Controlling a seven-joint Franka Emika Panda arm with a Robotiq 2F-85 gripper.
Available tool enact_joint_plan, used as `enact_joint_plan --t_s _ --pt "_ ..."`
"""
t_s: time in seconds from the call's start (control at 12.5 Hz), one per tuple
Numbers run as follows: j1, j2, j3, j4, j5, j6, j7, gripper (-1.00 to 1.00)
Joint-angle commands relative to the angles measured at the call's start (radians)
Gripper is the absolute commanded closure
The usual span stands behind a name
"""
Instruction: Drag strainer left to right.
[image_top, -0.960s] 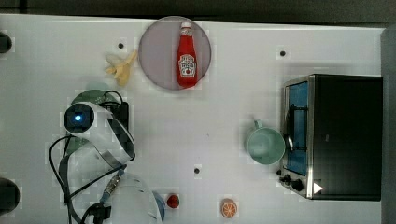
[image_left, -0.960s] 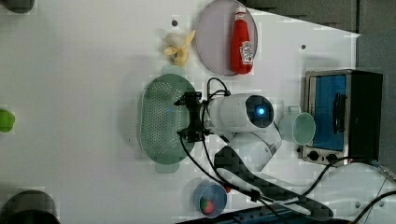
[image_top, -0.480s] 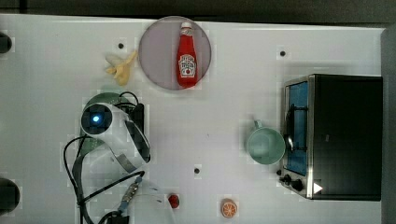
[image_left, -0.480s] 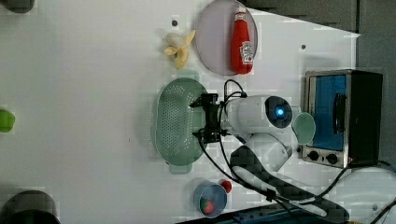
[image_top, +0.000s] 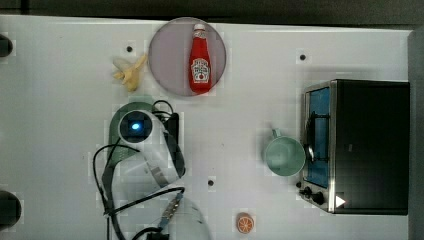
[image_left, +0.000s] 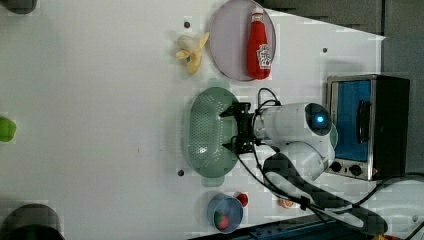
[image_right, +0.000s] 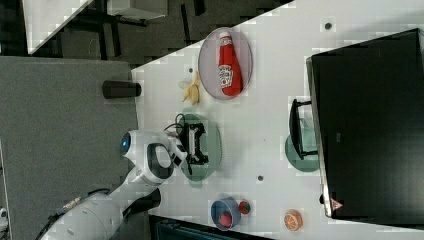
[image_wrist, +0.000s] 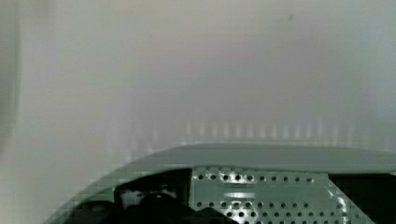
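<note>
Right now the end effector sits inside the strainer, centre of the left view on the tabletop; its fingers are fully open.

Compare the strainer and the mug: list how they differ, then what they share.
1. The strainer is oval and dotted with small holes; the mug is round with solid walls.
2. The strainer is larger than the mug.
3. The gripper sits at the strainer's rim; the mug stands alone beside the toaster oven.

Both are pale mint green and sit on the white table.
</note>
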Motion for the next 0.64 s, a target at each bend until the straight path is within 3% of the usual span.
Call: enact_joint_plan --t_s 0.08,0.64 --pt "-0.059 -0.017 -0.019 0.028 -0.005 -0.003 -0.125 -1.0" --pt "-0.119 -0.06 -0.082 -0.019 -0.005 -0.001 -0.283 -1.0"
